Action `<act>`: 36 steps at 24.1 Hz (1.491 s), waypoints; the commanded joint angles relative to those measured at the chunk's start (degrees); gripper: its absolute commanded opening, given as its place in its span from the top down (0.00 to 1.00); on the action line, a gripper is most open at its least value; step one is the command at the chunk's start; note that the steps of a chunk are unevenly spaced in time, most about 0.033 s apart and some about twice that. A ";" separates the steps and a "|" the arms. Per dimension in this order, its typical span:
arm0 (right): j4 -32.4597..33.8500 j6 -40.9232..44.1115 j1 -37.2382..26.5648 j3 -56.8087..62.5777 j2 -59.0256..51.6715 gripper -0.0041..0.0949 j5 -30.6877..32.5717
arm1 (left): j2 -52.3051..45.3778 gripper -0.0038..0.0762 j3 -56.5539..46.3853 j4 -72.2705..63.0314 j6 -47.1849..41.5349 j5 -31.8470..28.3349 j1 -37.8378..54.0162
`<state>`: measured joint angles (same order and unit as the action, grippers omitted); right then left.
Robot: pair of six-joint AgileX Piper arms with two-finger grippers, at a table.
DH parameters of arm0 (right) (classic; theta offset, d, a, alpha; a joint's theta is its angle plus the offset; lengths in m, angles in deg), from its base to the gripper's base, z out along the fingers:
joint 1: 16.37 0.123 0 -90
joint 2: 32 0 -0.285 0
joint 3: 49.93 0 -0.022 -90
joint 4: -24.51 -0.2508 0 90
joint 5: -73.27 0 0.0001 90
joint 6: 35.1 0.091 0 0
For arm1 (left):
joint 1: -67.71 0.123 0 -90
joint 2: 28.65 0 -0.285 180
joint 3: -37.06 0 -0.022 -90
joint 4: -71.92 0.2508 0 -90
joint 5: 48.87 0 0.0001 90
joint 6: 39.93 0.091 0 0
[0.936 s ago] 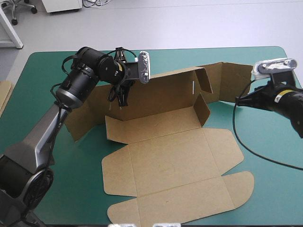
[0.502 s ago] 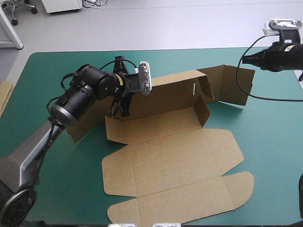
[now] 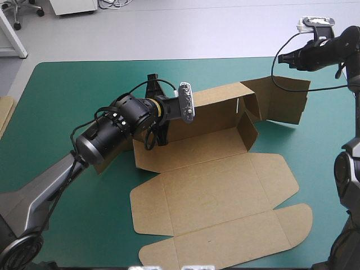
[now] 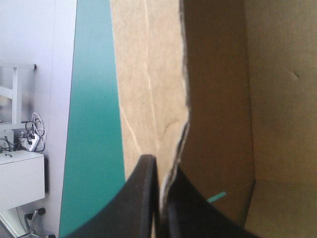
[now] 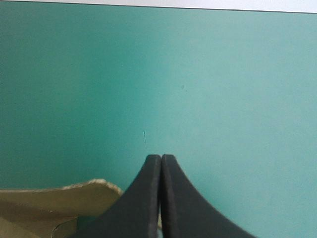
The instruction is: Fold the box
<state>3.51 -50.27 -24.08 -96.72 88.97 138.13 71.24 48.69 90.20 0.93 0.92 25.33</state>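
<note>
Teal-green cover (image 3: pixel 67 101), brown box (image 3: pixel 219 191) half raised, left hand (image 4: pixel 162 166) pinching it, right hand (image 5: pixel 161 157) pressed together

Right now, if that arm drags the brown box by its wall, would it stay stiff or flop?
Probably stiff in its panels but loose at the creases: the box is one thin cut sheet, its back wall upright, lid flaps flat. It looks light, since the left gripper pinches only one edge. It would likely slide easily on the teal-green cover.
</note>
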 commanded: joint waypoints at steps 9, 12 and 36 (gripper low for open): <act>-13.00 -6.45 -4.99 -6.54 4.95 0.98 -2.00 | -1.31 0.96 -5.79 6.22 -8.23 -7.30 -6.23; -16.95 -8.12 -4.99 -6.54 6.66 0.98 -2.21 | -1.40 0.97 -6.19 7.11 -10.03 -7.49 -7.03; -18.77 -13.82 -4.99 10.05 -3.80 0.98 6.44 | -1.44 0.96 -9.69 13.24 -14.05 -10.94 -8.00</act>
<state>-11.40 -60.81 -28.73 -89.92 91.26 144.25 70.71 38.60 109.19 -11.27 -7.89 18.43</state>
